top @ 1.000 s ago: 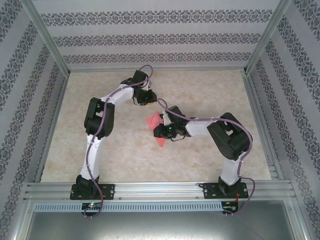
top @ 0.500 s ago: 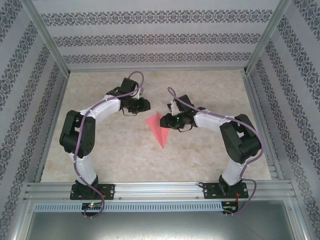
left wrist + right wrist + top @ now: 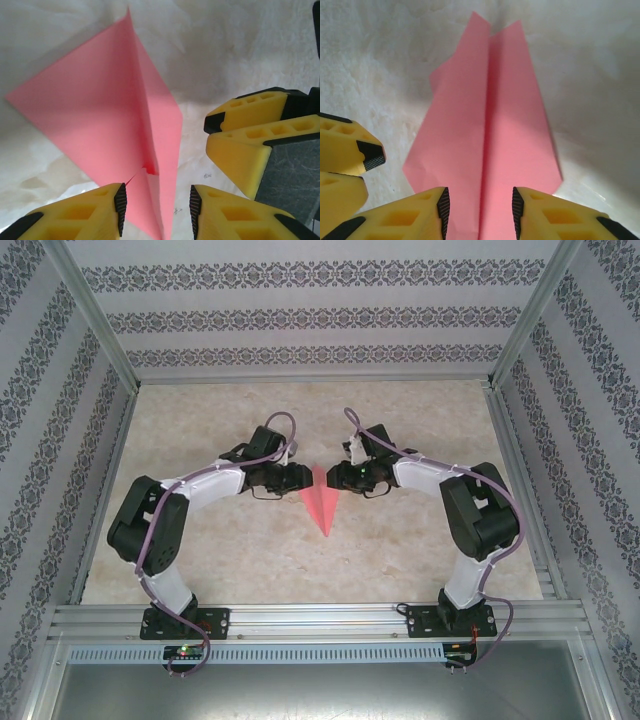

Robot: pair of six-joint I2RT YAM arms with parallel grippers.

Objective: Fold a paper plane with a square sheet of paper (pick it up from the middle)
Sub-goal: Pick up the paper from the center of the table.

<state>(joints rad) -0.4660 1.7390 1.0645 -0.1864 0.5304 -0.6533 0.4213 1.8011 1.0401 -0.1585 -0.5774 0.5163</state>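
Note:
The square sheet of paper is folded into a slim salmon-pink paper plane (image 3: 321,504). It lies on the table with its tip towards the near edge. My left gripper (image 3: 301,480) and right gripper (image 3: 336,478) face each other at its wide far end. In the left wrist view the paper plane (image 3: 105,115) shows its raised centre ridge, which runs between the open jaws of the left gripper (image 3: 156,206) without touching the pads. In the right wrist view the right gripper (image 3: 480,209) is open over the paper plane (image 3: 490,125), astride the crease.
The marble-patterned table (image 3: 420,560) is ringed by patterned walls and an aluminium frame (image 3: 310,618) at the near edge. The right gripper's yellow fingers (image 3: 250,135) show close by in the left wrist view. The left gripper's fingers (image 3: 350,155) show in the right wrist view.
The left arm moved a short way towards the near edge, to the plane's far end. The right gripper drew back off the paper. Both pairs of jaws opened wider, and the plane now lies straighter.

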